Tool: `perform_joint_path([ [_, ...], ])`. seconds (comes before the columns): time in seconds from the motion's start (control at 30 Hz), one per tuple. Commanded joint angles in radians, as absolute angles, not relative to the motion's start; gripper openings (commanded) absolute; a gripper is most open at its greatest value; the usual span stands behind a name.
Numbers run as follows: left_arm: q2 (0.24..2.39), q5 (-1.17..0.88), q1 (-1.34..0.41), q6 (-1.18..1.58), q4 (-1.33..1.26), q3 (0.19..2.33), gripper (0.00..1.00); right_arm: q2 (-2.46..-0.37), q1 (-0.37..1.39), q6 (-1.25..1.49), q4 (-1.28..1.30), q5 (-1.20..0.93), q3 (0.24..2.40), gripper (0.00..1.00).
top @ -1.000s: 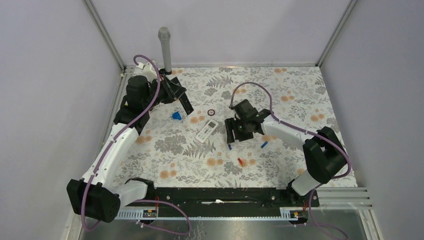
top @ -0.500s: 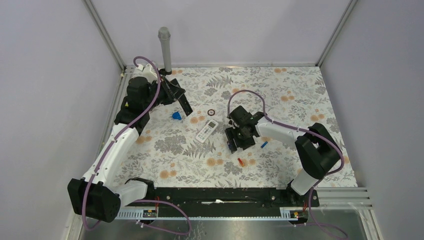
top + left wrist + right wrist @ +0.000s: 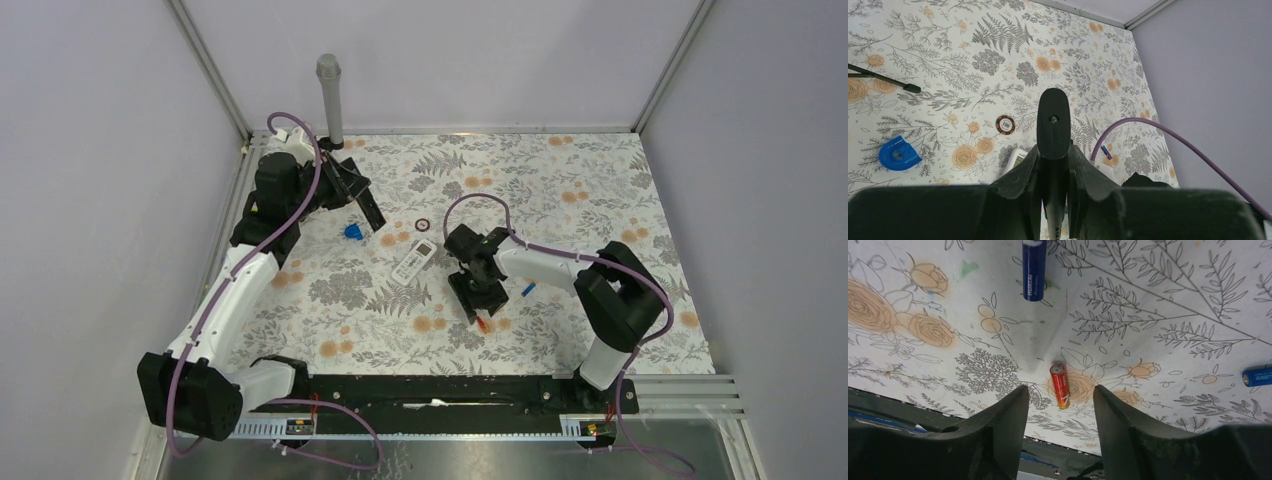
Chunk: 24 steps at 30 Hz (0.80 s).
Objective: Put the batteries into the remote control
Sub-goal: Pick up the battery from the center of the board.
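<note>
On the tabletop (image 3: 560, 190), the remote control (image 3: 413, 262) is laid near the centre, with a chip (image 3: 423, 224) just behind it and a horseshoe piece (image 3: 352, 232) further left. To its right, the right hand (image 3: 478, 308) is held above one battery (image 3: 1060, 386). A second battery (image 3: 1034, 270) is found farther back, and a third battery (image 3: 528, 289) to the right.

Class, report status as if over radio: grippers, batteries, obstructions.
Right gripper open over red battery. Left gripper shut, away from remote. No obstruction seen.

Three batteries (image 3: 1060, 386), one remote (image 3: 413, 262), one chip (image 3: 1005, 124), one blue piece (image 3: 896, 153)
</note>
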State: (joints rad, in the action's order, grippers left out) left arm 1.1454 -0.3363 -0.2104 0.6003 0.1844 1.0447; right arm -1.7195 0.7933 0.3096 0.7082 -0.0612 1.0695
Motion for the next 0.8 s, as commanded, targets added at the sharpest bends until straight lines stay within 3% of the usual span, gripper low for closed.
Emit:
perform_joint_path([
  [0.0, 1.159, -0.356, -0.205, 0.611, 0.110, 1.051, 0.00, -1.726, 0.813, 0.322, 0.756, -0.048, 1.077, 0.55],
  [0.13, 1.162, -0.361, -0.204, 0.613, 0.108, 1.051, 0.00, -1.754, 0.819, 0.333, 0.733, -0.012, 1.088, 0.41],
  [0.47, 1.143, -0.357, -0.202, 0.612, 0.102, 1.040, 0.00, -1.780, 0.837, 0.343, 0.703, 0.023, 1.070, 0.35],
  [0.77, 1.127, -0.356, -0.202, 0.623, 0.082, 1.027, 0.00, -1.763, 0.837, 0.375, 0.675, 0.087, 1.055, 0.15],
])
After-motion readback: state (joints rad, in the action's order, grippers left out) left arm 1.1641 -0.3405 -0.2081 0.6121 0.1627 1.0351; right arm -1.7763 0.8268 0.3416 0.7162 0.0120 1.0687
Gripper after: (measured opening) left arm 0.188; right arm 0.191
